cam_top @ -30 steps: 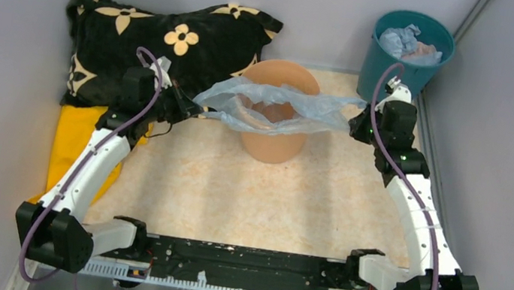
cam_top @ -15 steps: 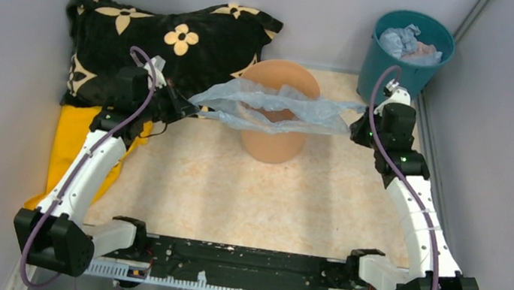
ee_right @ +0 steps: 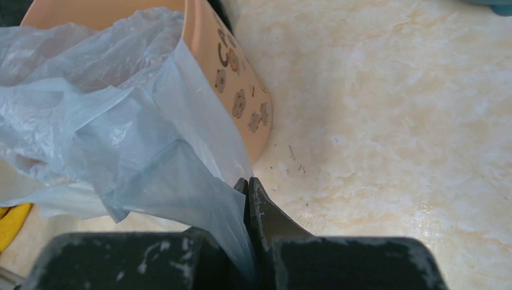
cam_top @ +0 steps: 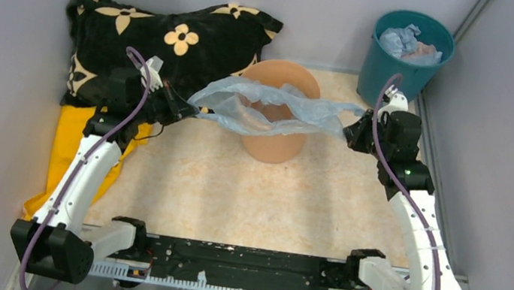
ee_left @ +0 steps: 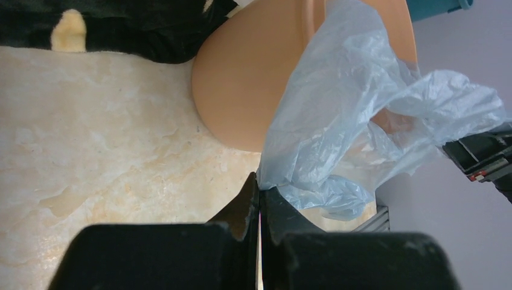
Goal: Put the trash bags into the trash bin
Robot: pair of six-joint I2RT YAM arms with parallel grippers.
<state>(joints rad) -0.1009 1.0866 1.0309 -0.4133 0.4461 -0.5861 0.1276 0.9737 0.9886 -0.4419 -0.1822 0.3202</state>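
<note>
Covering most of the view, the counter (cam_top: 232,194) carries the peach trash bin (cam_top: 271,144) toward 12 o'clock; the pale blue trash bag (cam_top: 274,109) hangs stretched across its mouth; the left hand (cam_top: 194,111) at the bin's 9 o'clock and the right hand (cam_top: 352,130) at 3 o'clock are each clamped on one end

I have one trash bag (cam_top: 304,114) up, a thin, crinkled, see-through pale blue film. It is pulled out sideways across the mouth of the trash bin (cam_top: 272,149), wider than the rim, and its slack middle droops over the near edge. My left gripper (cam_top: 194,111) pinches its left end and my right gripper (cam_top: 351,130) pinches its right end. The bin is a round, tapered peach-orange bucket standing upright, with small brown flower marks on its side.
</note>
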